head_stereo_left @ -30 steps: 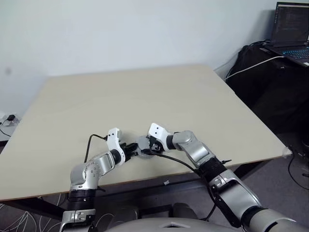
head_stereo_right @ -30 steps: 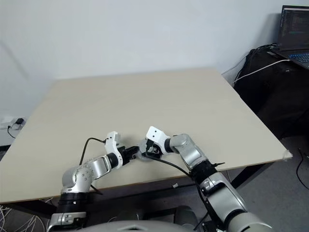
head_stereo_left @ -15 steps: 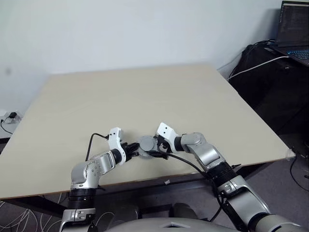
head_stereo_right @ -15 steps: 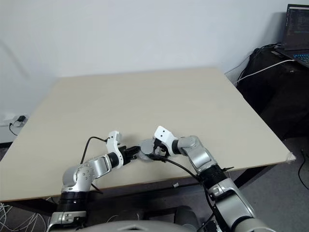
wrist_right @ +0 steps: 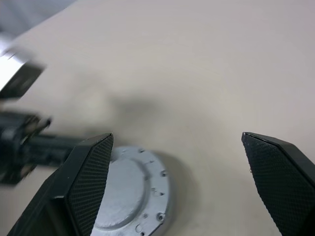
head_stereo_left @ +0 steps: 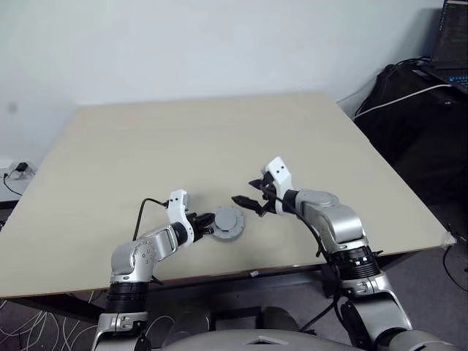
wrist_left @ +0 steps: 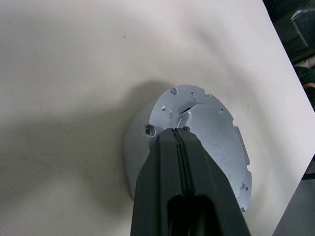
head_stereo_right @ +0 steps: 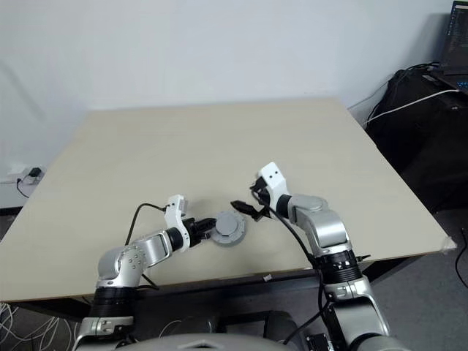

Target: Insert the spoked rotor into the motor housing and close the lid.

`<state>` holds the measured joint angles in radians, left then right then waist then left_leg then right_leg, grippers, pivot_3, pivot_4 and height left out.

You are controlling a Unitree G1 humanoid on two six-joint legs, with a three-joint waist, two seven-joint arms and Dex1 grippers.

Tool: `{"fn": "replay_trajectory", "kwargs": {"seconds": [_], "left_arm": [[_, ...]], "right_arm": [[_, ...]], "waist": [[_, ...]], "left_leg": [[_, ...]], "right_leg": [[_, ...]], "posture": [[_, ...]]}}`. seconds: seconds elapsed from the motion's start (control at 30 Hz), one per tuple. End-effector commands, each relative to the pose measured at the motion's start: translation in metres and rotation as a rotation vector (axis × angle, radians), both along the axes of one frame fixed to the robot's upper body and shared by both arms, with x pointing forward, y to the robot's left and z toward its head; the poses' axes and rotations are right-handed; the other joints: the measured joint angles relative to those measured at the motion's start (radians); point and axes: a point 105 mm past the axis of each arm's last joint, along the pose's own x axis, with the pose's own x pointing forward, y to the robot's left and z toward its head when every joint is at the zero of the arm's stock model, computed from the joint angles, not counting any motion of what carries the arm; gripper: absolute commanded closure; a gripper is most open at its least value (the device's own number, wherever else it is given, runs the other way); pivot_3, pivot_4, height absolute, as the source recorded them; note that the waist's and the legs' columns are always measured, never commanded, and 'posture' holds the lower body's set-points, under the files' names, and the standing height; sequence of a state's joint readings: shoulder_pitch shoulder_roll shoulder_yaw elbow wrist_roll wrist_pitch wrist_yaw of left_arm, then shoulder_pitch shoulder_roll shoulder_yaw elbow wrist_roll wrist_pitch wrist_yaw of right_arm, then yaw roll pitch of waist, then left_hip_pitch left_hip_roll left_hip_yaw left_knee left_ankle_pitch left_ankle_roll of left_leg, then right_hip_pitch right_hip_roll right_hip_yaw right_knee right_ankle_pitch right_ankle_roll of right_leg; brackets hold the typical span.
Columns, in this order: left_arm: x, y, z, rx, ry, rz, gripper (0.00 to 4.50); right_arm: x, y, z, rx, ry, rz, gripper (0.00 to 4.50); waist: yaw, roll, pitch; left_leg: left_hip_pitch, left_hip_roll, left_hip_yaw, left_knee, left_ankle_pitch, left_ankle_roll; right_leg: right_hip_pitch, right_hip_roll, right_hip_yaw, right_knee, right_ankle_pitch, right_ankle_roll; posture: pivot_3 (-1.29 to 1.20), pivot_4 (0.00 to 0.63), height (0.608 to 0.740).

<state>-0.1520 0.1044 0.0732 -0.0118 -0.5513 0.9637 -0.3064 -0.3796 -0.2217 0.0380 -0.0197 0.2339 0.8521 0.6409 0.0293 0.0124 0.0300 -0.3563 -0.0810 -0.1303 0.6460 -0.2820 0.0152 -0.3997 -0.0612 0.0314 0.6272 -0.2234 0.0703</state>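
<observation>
Right gripper point(head_stereo_left: 247, 201): has lifted off the lid point(head_stereo_left: 228, 221) and drawn away to the right; jaws spread wide, empty.
Left gripper point(head_stereo_left: 202, 225): fingers pressed together against the rim of the motor housing point(head_stereo_right: 229, 238).
Progress: lid lies flat and closed; task looks nearly finished.
Look: pale grey disc, notched edge, near the front edge of the table point(head_stereo_left: 183, 139).

No legible text, labels, brands or nos. found anywhere. Laptop screen point(head_stereo_left: 455, 33) at far right showed lines of text, too small to read. Nothing printed on lid point(wrist_left: 206, 132), table point(head_stereo_left: 219, 139) or grippers.
</observation>
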Motion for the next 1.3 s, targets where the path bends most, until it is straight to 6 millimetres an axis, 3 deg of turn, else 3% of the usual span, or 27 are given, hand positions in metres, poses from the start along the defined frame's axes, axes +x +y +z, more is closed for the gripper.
{"fn": "replay_trajectory", "kwargs": {"seconds": [0.03,0.33,0.9,1.2,1.3], "left_arm": [[-0.007,-0.002,-0.014,0.029,0.058,-0.015,4.5],[-0.007,-0.003,-0.013,0.033,0.054,-0.033,4.5],[-0.009,-0.004,-0.014,0.026,0.048,-0.032,4.5],[-0.009,-0.005,-0.013,0.027,0.046,-0.037,4.5],[-0.009,-0.005,-0.013,0.027,0.044,-0.037,4.5]], "right_arm": [[-0.006,-0.004,0.0,0.041,0.067,-0.095,0.01],[-0.045,0.012,-0.043,0.043,0.429,-0.098,0.01],[-0.041,0.027,-0.049,0.327,0.658,-0.187,0.01],[-0.044,0.056,-0.045,0.53,0.774,-0.183,0.01],[-0.045,0.06,-0.052,0.556,0.825,-0.215,0.01]], "waist": [[0.001,0.0,0.0],[-0.001,0.001,-0.001],[-0.004,0.004,-0.003],[-0.019,0.008,-0.006],[-0.02,0.009,-0.008]], "left_leg": [[-0.001,0.0,0.0,0.0,0.0,0.0],[-0.003,0.0,0.002,0.001,0.0,0.001],[-0.003,0.0,0.001,0.001,0.003,0.005],[-0.002,0.0,0.002,0.001,0.003,0.005],[-0.002,0.0,0.002,0.001,0.003,0.005]], "right_leg": [[-0.001,0.0,0.0,0.0,0.0,0.0],[-0.003,0.0,0.0,0.0,0.0,0.0],[-0.003,0.0,-0.001,0.001,0.0,0.0],[-0.003,0.001,-0.001,0.002,0.001,-0.001],[-0.003,0.001,-0.001,0.002,0.001,-0.001]], "posture": [[0.0,0.0,0.74],[0.0,0.0,0.74],[0.0,0.0,0.74],[0.0,0.0,0.74],[0.0,0.0,0.74]]}}
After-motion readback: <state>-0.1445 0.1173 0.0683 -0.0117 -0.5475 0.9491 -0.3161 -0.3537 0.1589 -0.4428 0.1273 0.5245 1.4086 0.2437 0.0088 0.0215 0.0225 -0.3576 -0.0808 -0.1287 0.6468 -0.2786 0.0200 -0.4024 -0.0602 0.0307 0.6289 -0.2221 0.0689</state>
